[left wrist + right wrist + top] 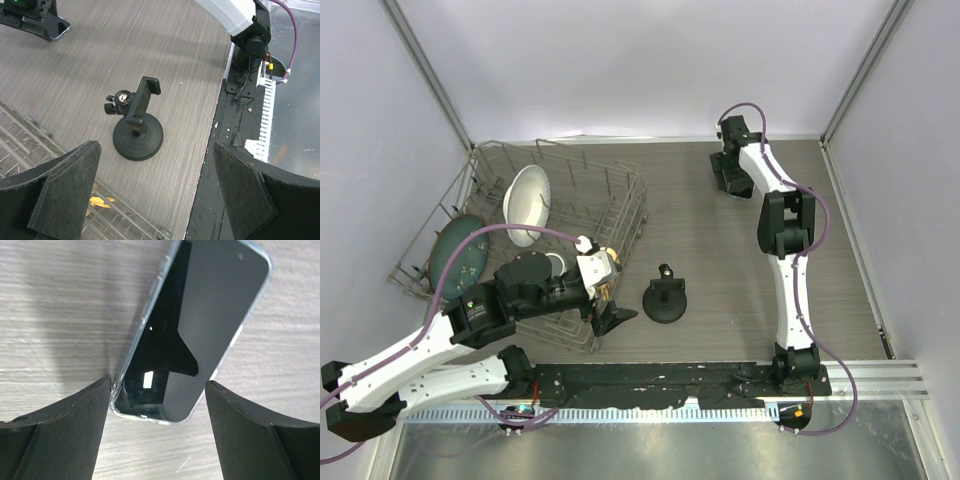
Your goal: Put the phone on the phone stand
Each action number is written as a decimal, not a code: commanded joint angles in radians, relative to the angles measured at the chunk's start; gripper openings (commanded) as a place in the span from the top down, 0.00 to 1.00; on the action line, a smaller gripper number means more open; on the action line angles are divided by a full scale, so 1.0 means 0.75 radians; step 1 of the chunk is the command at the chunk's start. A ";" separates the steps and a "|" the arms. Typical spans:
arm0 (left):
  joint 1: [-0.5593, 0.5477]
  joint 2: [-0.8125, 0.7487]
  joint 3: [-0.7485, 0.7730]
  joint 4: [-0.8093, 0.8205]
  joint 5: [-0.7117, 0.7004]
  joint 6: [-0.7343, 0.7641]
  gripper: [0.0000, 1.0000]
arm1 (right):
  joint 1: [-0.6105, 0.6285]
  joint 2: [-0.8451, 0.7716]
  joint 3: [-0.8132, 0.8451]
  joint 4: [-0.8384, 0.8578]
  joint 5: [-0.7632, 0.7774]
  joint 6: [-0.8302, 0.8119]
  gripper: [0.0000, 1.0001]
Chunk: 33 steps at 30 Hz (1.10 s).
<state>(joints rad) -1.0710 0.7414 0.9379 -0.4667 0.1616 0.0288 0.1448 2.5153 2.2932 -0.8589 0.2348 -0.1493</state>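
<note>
We find the phone point(200, 325) at the back R of the table point(720, 265), screen up & dark, its near end btwn the fingers of the right gripper point(158, 382). Both fingers sit right at the phone's long edges, one per side; whether they press on it or just bracket it, we can't tell. The phone's L edge w/ side buttons shows, so it may be a bit tilted; not sure.

The phone stand point(665, 297) is upright on its round base mid-table, clamp on top, empty, ball joint beside the stem; it's well apart from the phone and just beside the front corner of the dish rack point(615, 190).

The left gripper point(155, 150) hangs over the rack's corner, aimed at the stand, jaws spread wide w/ nothing btwn them; it's near the stand, not touching.

In the rack we see a white bowl point(530, 203) on edge & a dark green plate point(458, 253) leaning at the L end.
</note>
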 commanded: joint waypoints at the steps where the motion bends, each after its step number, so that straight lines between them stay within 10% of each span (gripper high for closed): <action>1: 0.004 -0.009 0.001 0.064 0.024 -0.010 0.00 | 0.009 -0.169 -0.092 -0.017 0.223 0.078 0.18; 14: 0.004 -0.009 -0.001 0.064 0.038 -0.012 0.00 | -0.093 -0.224 -0.235 0.102 -0.235 0.087 0.12; 33: 0.004 -0.007 -0.005 0.066 0.032 -0.012 0.00 | -0.113 -0.112 -0.172 0.170 -0.336 0.150 0.09</action>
<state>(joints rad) -1.0710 0.7414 0.9379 -0.4667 0.1768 0.0288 0.0536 2.4115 2.1197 -0.7681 -0.0208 -0.0555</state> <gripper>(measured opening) 0.996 0.914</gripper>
